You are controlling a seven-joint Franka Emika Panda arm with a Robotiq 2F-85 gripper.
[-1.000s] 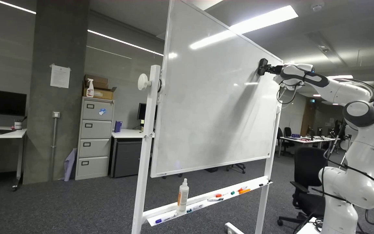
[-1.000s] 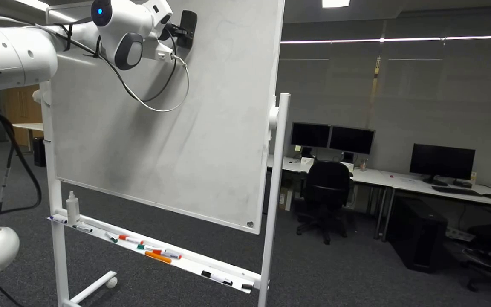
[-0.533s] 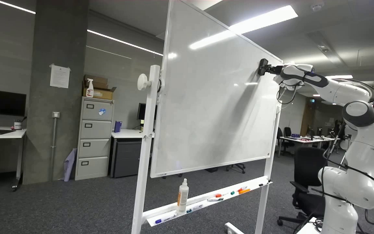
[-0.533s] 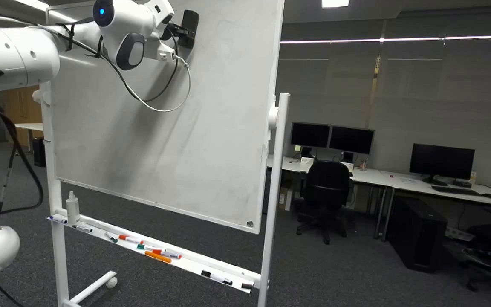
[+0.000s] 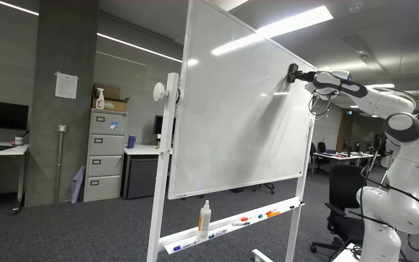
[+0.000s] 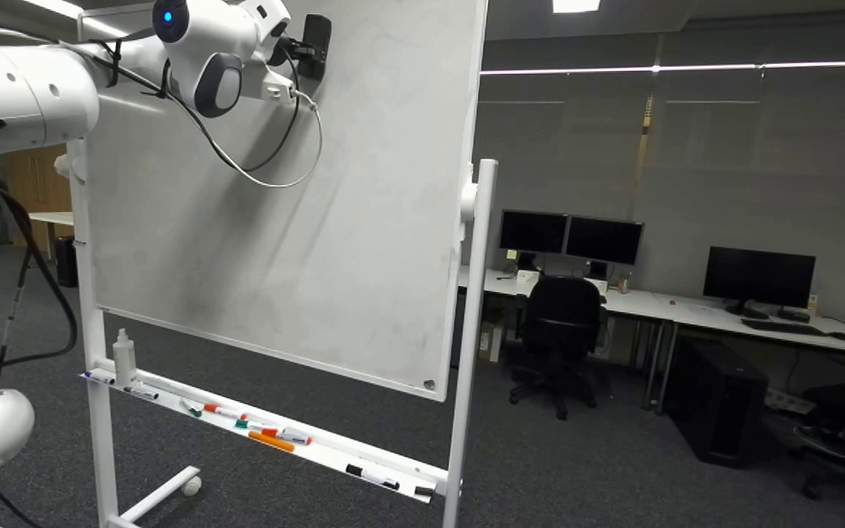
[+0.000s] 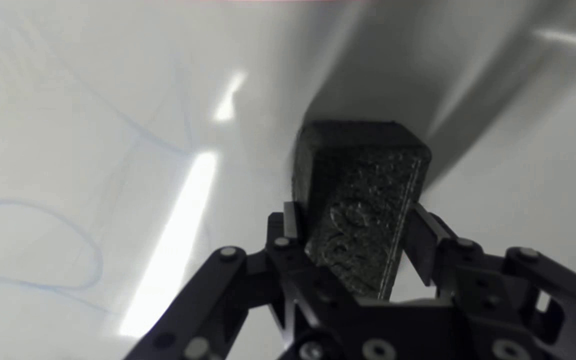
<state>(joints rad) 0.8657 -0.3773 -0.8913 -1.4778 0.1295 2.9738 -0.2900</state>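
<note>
The gripper (image 7: pixel 355 232) clamps the black block (image 7: pixel 368 200) by its sides, presumably leaving its far face to the whiteboard (image 7: pixel 248 210); blue lines (image 7: pixel 99 257) at wrist-view nine o'clock

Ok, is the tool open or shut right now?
Shut on the black eraser: in the wrist view, the fingers of the tool lie against opposite sides of it, holding it up at the whiteboard.

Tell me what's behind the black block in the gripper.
Behind the black block is the whiteboard; faint blue lines show left of the block in the wrist view. Anything on the patch it covers is hidden.
</note>
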